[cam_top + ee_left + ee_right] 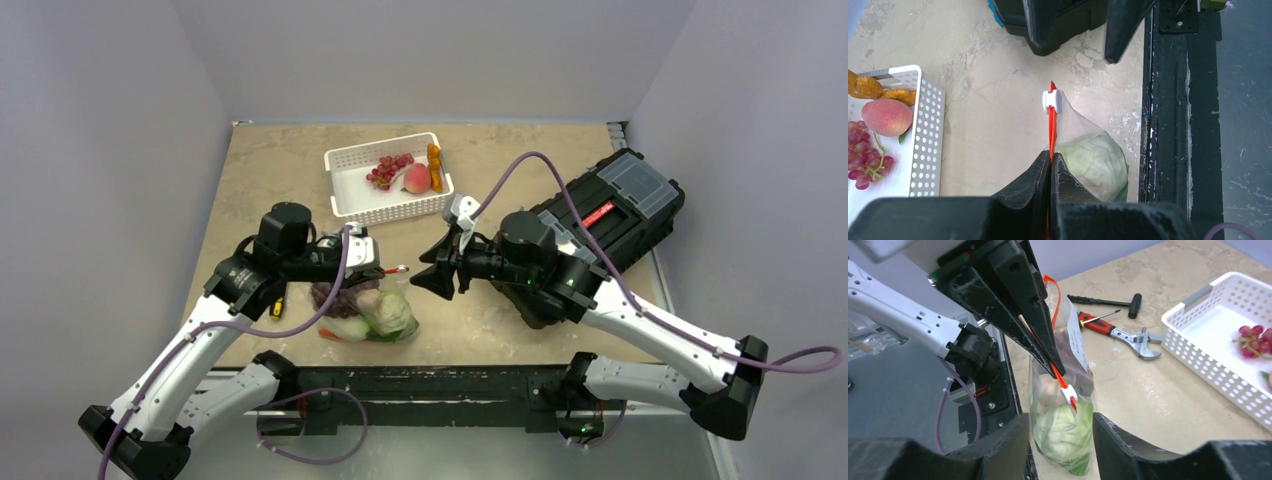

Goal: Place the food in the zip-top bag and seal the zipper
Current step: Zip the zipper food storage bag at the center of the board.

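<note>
Left wrist view: the left gripper [1050, 165] has its jaws clamped together on the zipper [1051, 131], the thin red-orange strip running straight ahead of them to the white tab [1052, 101] at its end. The zip-top bag [1079, 125] hangs off that strip, with the cabbage [1095, 162] pressed against the clear plastic. From above, the bag sits close to the near edge of the surface [280, 170], left of the middle. Dark purple lettuce [335, 295] and a pale oval piece [368, 298] lie inside it beside the cabbage.

The right gripper [1060, 432] faces the bag from the right with its jaws apart. In its own camera the bag stands upright between the two fingers, with the tab just above them. Whether either finger touches the plastic is hard to tell.

The white basket [345, 200] sits toward the far edge, near the middle. It holds the red grapes [388, 168], the peach [417, 178] and a lumpy orange-brown piece of food.

A black toolbox [620, 215] lies along the right edge. A wrench [1135, 340], a yellow-and-black-handled screwdriver [1098, 322] and a black T-handled tool [1108, 301] lie behind the bag, toward the left edge.
</note>
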You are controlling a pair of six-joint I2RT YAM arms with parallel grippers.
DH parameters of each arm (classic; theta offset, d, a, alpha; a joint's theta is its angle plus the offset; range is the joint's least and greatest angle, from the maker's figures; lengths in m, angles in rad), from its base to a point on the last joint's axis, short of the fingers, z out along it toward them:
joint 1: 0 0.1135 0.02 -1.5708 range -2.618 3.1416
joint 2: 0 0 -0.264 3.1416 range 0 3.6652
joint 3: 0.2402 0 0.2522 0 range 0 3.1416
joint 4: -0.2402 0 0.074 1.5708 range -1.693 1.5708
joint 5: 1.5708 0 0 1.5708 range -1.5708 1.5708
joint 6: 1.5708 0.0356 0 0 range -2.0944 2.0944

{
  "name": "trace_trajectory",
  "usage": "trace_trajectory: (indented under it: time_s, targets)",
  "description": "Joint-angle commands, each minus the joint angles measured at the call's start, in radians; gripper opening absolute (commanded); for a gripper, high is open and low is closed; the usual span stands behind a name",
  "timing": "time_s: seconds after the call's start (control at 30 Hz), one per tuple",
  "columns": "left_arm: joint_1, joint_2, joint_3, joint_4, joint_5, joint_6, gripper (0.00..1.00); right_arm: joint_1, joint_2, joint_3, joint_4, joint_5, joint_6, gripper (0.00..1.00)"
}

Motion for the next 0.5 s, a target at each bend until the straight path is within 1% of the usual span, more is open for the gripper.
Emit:
trace_trajectory:
  time_s: [0.0, 0.07, 0.17, 0.27, 0.37, 0.47]
  targets:
    - [0.005, -0.014, 0.009, 0.068, 0.033, -0.025, 0.00, -0.001, -0.050, -0.005, 0.021, -0.009, -0.026, 0.41]
    - [0.003, -0.014, 0.004, 0.073, 0.033, -0.025, 0.00, -0.001, -0.043, -0.024, 0.100, -0.067, -0.055, 0.39]
    - [-0.006, -0.013, -0.002, 0.078, 0.032, -0.028, 0.00, -0.001, -0.010, -0.019, 0.136, -0.089, -0.102, 0.39]
    - [-0.021, -0.011, -0.003, 0.078, 0.024, -0.027, 0.00, 0.000, 0.032, 0.021, 0.099, -0.097, -0.170, 0.36]
    - [-0.026, -0.014, -0.005, 0.079, 0.016, -0.027, 0.00, 0.000, 0.057, 0.049, 0.075, -0.125, -0.187, 0.32]
    - [-0.026, -0.017, -0.005, 0.081, 0.017, -0.027, 0.00, 0.000, 0.060, 0.056, 0.068, -0.117, -0.192, 0.27]
